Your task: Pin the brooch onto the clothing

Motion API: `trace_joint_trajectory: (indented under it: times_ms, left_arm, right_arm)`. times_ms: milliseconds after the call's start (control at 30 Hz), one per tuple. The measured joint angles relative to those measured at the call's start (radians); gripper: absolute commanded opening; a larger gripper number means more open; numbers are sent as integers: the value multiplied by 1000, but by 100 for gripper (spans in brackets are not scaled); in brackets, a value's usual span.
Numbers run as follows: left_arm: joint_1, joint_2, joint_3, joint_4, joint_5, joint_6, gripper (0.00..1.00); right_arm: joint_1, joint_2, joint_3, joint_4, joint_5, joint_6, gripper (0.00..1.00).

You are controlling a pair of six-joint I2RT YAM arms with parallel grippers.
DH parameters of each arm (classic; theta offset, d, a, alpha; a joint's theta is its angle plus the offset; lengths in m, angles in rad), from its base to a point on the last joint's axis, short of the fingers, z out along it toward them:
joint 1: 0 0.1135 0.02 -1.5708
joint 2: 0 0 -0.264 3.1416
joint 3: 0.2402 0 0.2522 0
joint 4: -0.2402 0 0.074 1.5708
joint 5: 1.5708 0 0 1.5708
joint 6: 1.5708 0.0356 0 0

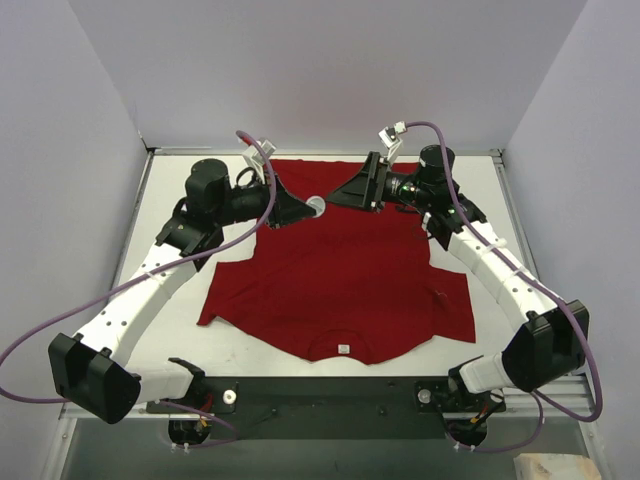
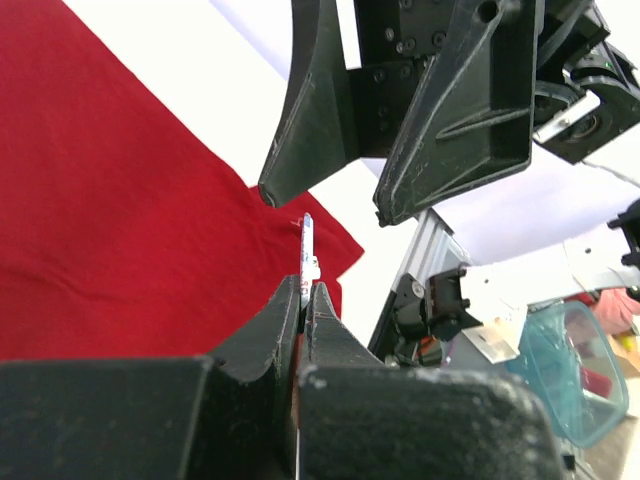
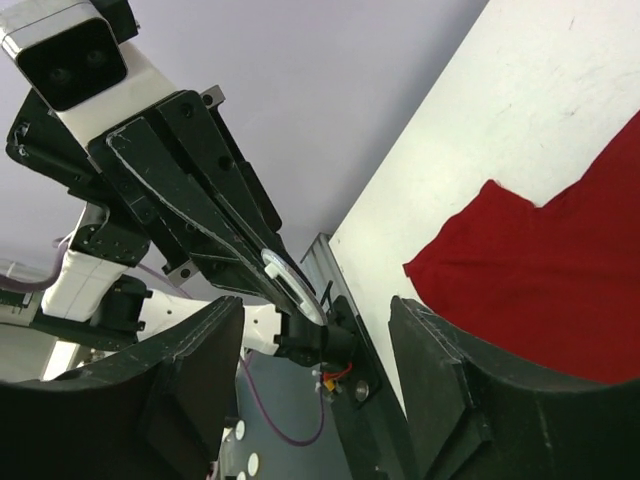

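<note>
The clothing (image 1: 335,275) is a red T-shirt spread flat on the white table (image 1: 170,215), its collar label (image 1: 343,349) toward the near edge. Above the shirt's far hem my left gripper (image 1: 303,207) is shut on the brooch (image 1: 317,206), a thin white disc. In the left wrist view the brooch (image 2: 307,250) stands edge-on out of the closed left gripper (image 2: 305,288). My right gripper (image 1: 336,198) faces it, open. Its two fingers (image 2: 300,150) hang just beyond the brooch, apart from it. In the right wrist view the brooch (image 3: 288,278) sits past the open right gripper (image 3: 315,310).
Grey walls close in the table on three sides, with a metal rail (image 1: 505,200) along the right edge. Purple cables (image 1: 590,350) loop off both arms. A teal plastic bin (image 2: 575,360) stands beyond the table in the left wrist view.
</note>
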Motion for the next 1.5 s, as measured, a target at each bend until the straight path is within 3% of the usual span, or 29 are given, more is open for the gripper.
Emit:
trace_joint_trajectory:
  times_ms: [267, 500, 600, 733, 833, 867, 1000, 1200, 1233, 1500]
  left_arm:
    - [1, -1, -18, 43, 47, -37, 0]
    - [10, -2, -35, 52, 49, -60, 0]
    - [18, -2, -36, 53, 57, -73, 0]
    - [29, -2, -42, 60, 72, -95, 0]
    - [35, -2, -47, 73, 83, -110, 0]
    - [38, -2, -47, 77, 88, -113, 0]
    - [39, -2, -47, 112, 97, -118, 0]
    - [41, -2, -47, 143, 98, -131, 0]
    - [41, -1, -47, 144, 100, -134, 0]
    - [48, -1, -50, 161, 107, -161, 0]
  right_arm:
    - [32, 48, 19, 15, -16, 9, 43]
    - [47, 69, 44, 35, -40, 18, 8]
    - [49, 71, 49, 50, -48, 16, 0]
    - [49, 77, 50, 63, -61, 11, 0]
    - [50, 78, 50, 71, -65, 11, 20]
    - [50, 79, 50, 74, -67, 12, 31]
    - [53, 79, 50, 75, -72, 20, 37]
    - [63, 80, 50, 80, -82, 24, 12]
    - [64, 80, 50, 84, -85, 25, 2]
    - [63, 85, 50, 129, -111, 29, 0]
